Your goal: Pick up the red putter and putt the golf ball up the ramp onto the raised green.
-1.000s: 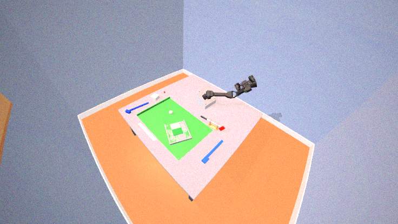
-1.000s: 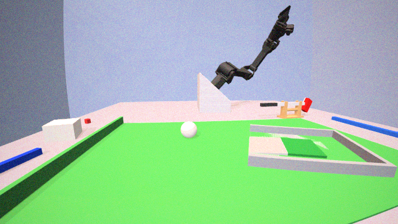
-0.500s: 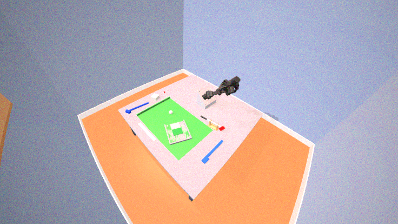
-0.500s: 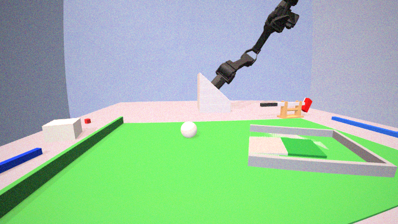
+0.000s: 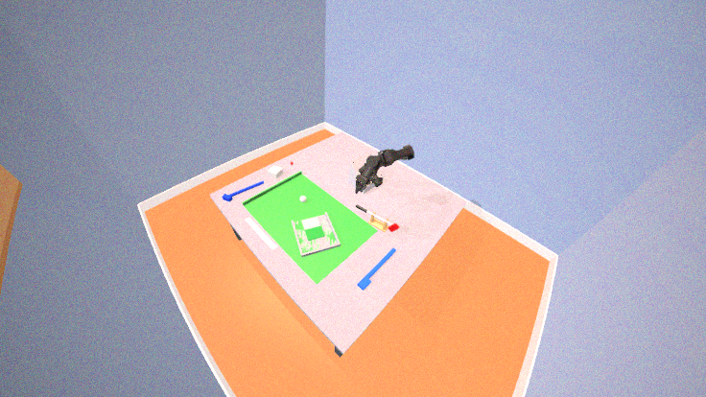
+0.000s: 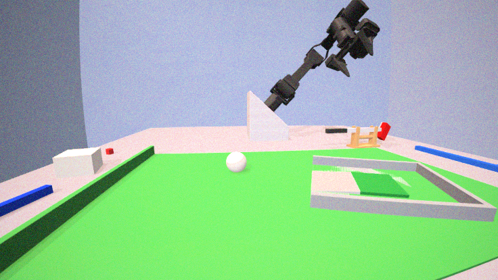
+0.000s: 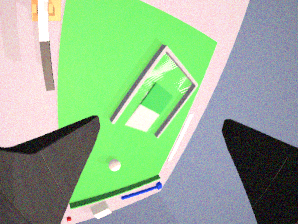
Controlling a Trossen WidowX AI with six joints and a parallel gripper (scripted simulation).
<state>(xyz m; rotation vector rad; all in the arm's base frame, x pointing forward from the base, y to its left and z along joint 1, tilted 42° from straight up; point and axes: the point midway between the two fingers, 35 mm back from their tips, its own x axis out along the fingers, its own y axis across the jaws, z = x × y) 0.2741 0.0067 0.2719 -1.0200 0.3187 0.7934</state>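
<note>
The putter lies across a small wooden stand on the table, just beside the green mat. The ball sits on the mat near the walled green. The gripper hangs high above, spread wide, holding nothing.

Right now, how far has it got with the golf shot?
Barely started. Nothing looks done: the red putter lies on its wooden stand, untouched, and the golf ball sits on the green mat, short of the raised green. In hand: the gripper hangs high above the table, open and empty. Left: grasp the putter, then putt.
</note>
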